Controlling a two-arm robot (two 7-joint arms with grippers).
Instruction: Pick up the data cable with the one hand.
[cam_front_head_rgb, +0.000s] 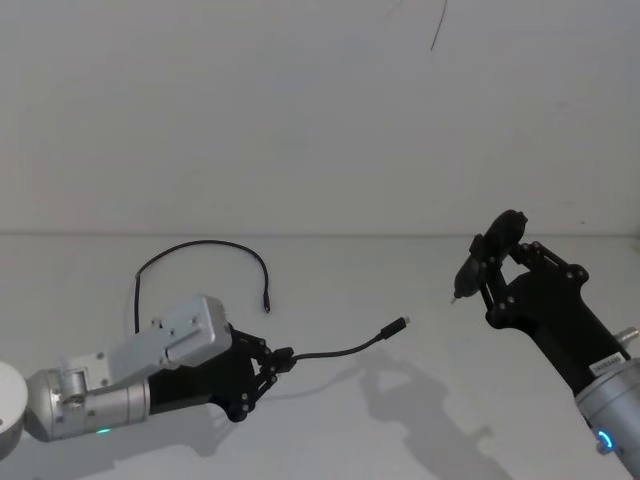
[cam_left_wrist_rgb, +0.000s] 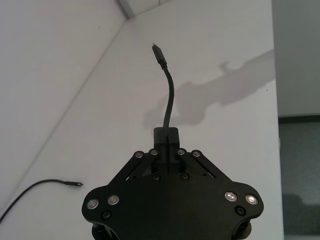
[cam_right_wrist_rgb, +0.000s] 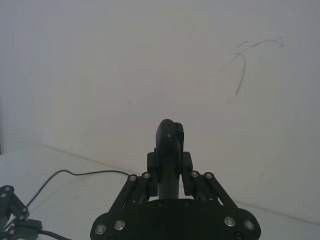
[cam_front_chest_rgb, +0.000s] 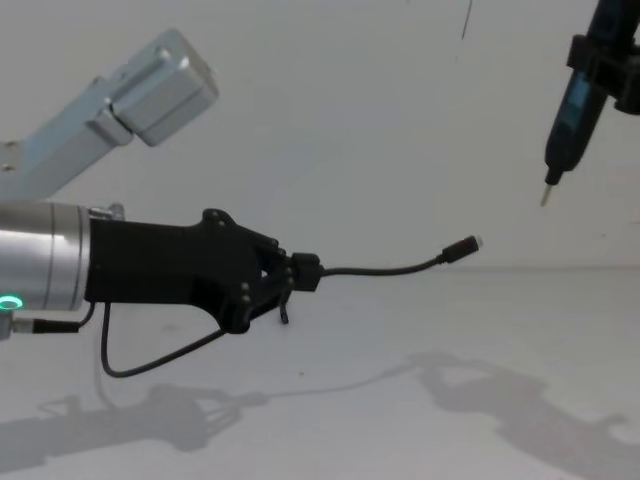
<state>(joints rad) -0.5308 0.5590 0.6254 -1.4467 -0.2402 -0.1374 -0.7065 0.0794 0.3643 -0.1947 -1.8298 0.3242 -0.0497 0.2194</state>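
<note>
On the near left, the black plastic two-finger left hand (cam_front_chest_rgb: 305, 270) squeezes the long thin black data cable (cam_front_chest_rgb: 385, 270), holding it above the white bench (cam_front_chest_rgb: 450, 400). The pick-up looks done; next, hold still without letting go. The cable's free plug points rightward, nearly level. Farther right, the right hand (cam_front_head_rgb: 488, 262) grips a black pen-like tool (cam_front_chest_rgb: 570, 105).

From here I see my left gripper (cam_front_chest_rgb: 303, 272) clamped on the data cable (cam_front_chest_rgb: 390, 270), whose free plug (cam_front_chest_rgb: 462, 247) juts rightward above the table (cam_front_chest_rgb: 400, 420) (the rest loops down beneath the arm). At upper right, my right gripper (cam_front_chest_rgb: 600, 62) grips a pen-like tool (cam_front_chest_rgb: 570, 110), tip down.
</note>
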